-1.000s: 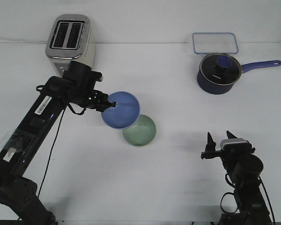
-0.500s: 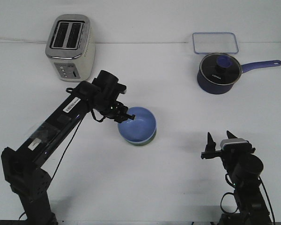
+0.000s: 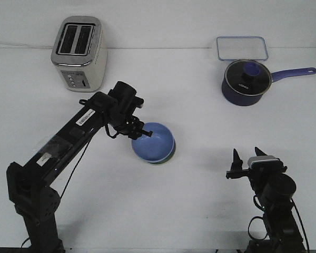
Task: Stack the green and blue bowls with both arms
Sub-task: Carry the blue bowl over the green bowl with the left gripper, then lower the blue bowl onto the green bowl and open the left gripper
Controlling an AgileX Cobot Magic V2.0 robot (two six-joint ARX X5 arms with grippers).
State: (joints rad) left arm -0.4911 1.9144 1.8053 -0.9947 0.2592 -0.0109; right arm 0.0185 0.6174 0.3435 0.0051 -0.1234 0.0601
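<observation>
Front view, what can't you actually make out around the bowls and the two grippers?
- Green bowl: only a sliver of rim shows; the blue bowl covers the rest, so how it seats is unclear.
- Left gripper: at the blue bowl's rim, but too dark and small to tell whether it is shut on it.
- Saucepan contents: hidden under the glass lid's glare.
- Right arm's base: cut off by the bottom edge.

Blue bowl [image 3: 154,143] sits in green bowl [image 3: 170,156], mid-table, w/ left gripper [image 3: 143,133] at its left rim. Toaster [image 3: 79,52] behind-left. Saucepan [image 3: 246,81] behind-right — container [image 3: 242,48] just behind it. Right gripper [image 3: 246,159] near front-right, well apart.
</observation>
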